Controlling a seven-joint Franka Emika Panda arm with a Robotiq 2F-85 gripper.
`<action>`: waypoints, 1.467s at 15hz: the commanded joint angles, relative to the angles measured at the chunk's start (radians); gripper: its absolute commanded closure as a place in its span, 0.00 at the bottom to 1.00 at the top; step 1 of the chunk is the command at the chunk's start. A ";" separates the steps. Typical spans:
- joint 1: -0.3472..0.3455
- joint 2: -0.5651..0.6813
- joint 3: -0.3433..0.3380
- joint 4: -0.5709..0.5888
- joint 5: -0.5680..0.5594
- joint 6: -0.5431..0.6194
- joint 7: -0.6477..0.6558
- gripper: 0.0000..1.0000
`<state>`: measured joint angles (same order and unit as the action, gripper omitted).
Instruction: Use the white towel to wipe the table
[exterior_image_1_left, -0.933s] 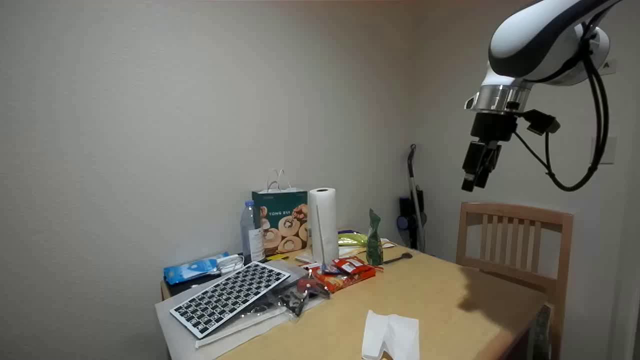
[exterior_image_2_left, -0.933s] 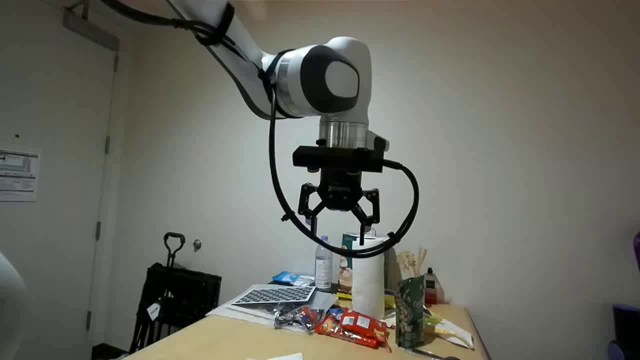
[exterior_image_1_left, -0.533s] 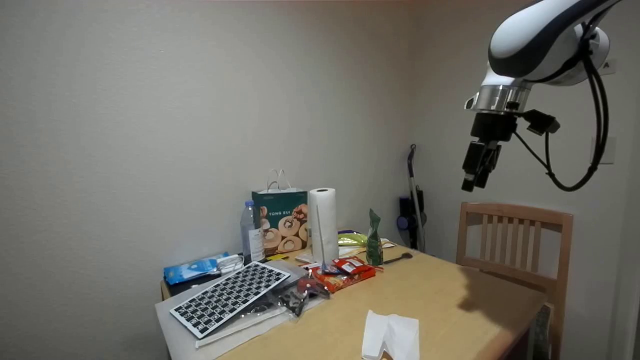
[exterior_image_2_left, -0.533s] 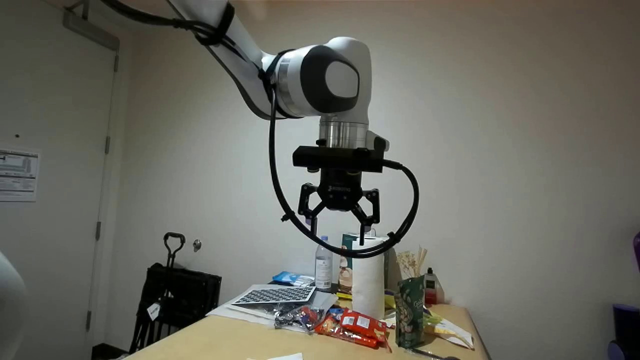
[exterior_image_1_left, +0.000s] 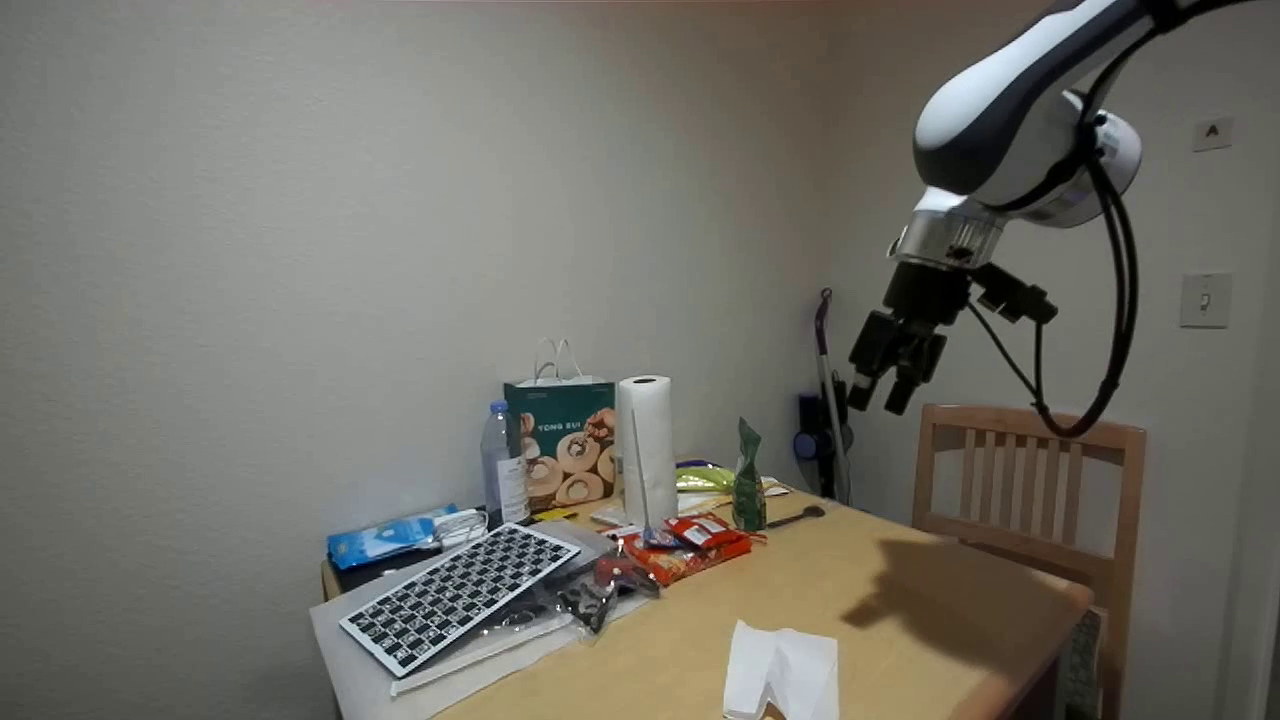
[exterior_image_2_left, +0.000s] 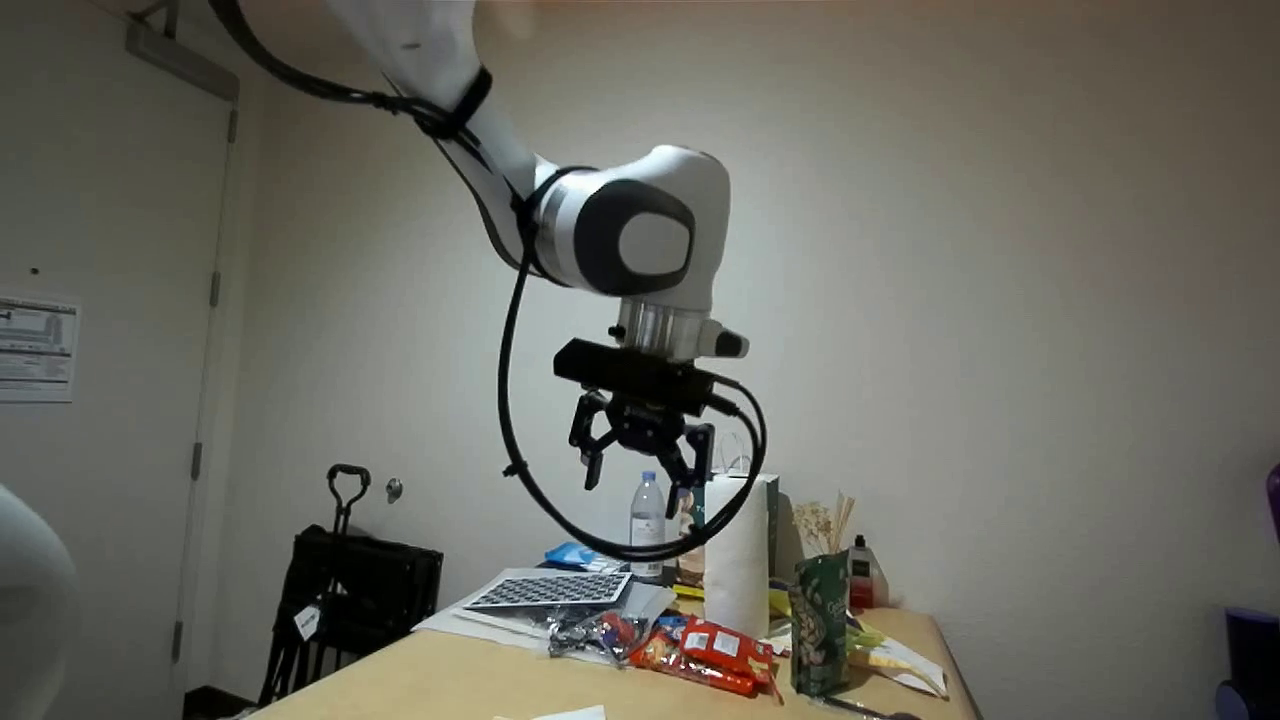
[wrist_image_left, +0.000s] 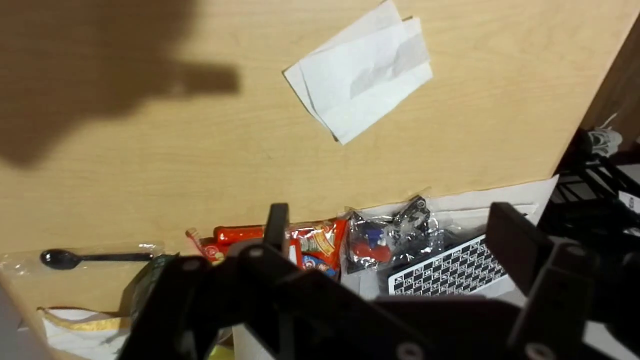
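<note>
A wooden table (exterior_image_1_left: 830, 565) spreads across the lower frame in an exterior view, its left and far sides crowded with goods, as I operate from a distance. My arm (exterior_image_1_left: 1000, 120) reaches in from the upper right. A checkered board (exterior_image_1_left: 460, 595) rests at lower left, well apart from the towel. My claw (exterior_image_2_left: 632, 499) hangs high above the wood, its fingers (wrist_image_left: 276, 225) spread apart and holding nothing.

The white towel (wrist_image_left: 360, 75) lies folded on the table, at the bottom edge in both exterior views and at upper centre in the wrist view. The next move, I judge, turns on that offset: the towel sits above the gap between the fingers, toward the top of the wrist frame, its long axis slanting from lower left to upper right, while the fingers stand side by side. I expect to shift that way, descend and rotate before pinching; the grasp is not yet made. A black spoon (wrist_image_left: 100, 257) lies at lower left of that frame, well apart from the towel.
</note>
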<state>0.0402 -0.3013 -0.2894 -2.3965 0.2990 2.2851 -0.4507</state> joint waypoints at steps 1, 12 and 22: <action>0.009 0.143 0.077 0.011 0.095 0.148 0.094 0.00; -0.019 0.183 0.113 0.009 0.092 0.152 0.112 0.00; -0.054 0.306 0.176 -0.017 0.065 0.108 0.229 0.00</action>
<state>0.0165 0.0060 -0.1433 -2.4142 0.3654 2.3954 -0.2236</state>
